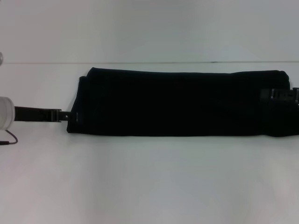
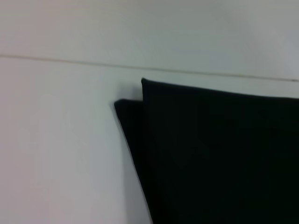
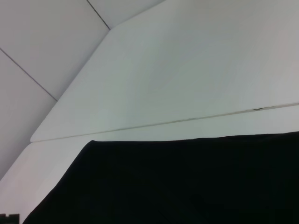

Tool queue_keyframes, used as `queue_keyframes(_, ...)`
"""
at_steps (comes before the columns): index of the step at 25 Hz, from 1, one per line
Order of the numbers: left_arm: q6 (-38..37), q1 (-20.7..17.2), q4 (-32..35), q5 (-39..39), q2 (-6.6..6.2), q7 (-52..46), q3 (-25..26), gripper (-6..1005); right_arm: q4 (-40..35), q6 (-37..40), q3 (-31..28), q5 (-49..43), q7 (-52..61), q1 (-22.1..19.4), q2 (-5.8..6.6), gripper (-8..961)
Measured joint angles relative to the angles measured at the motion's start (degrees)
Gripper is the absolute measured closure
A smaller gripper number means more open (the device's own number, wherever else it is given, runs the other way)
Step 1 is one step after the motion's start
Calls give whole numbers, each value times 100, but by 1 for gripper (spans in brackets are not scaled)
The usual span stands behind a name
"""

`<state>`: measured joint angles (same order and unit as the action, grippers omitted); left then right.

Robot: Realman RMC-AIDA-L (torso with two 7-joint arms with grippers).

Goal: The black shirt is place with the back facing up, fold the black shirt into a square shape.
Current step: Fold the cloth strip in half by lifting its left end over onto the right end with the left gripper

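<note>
A black shirt (image 1: 177, 102) lies across the middle of a white table (image 1: 149, 182), already folded into a long narrow band; judging by this, it still has to be folded end over end to make a square. The left gripper (image 1: 70, 115) is at the band's left end, the right gripper (image 1: 280, 94) on its right end. Whether either has hold of cloth cannot be told; black fingers blend into black fabric

Bright, even light washes out the white worktop (image 1: 149, 182); the shirt (image 1: 177, 102) is featureless black; both wrist views are soft and blurred.
</note>
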<state>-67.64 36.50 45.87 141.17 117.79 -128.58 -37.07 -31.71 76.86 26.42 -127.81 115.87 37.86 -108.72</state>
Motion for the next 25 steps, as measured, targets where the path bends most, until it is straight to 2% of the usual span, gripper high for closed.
queue_keyframes(4, 120, 45, -219, 6, -16, 39, -94, 48, -18, -5, 6, 0, 1, 27, -18, 230)
queue_keyframes(17, -57, 125, -245, -2, 16, 106, -468, 49, -20, -150, 24, -3, 4, 32, 27, 235)
queue_keyframes(25, 10, 142, -246, 63, 12, 134, -506, 140, -19, -156, 6, -9, -3, -18, 30, 238)
